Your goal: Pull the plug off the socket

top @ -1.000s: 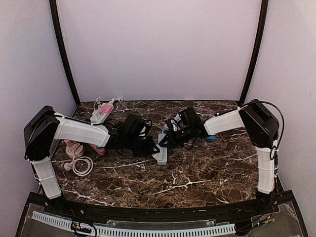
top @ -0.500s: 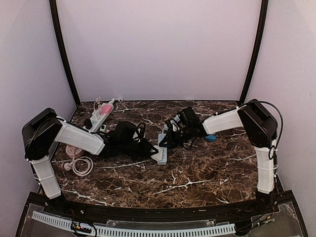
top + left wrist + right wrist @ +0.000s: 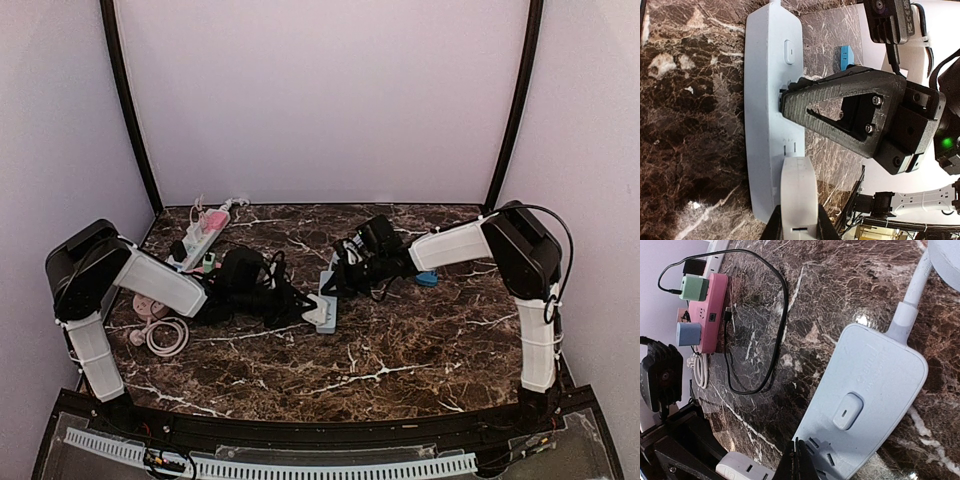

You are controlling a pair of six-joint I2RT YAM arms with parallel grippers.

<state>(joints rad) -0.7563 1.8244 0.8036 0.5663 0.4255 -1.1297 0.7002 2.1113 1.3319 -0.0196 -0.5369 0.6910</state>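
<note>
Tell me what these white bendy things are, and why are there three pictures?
They are two robot arms bolted to a marble table: the left arm and the right arm. The big picture comes from a camera up above. The other two come from small cameras on the wrists, looking ahead at the work. In the middle lies a pale power strip with a white plug in it. The left fingers are squeezed shut on that plug. The right fingers are closed and press on the strip, probably to hold it down. At the left lies a pink power strip with a green plug and a blue plug in it; a coiled cable lies near the left arm.
</note>
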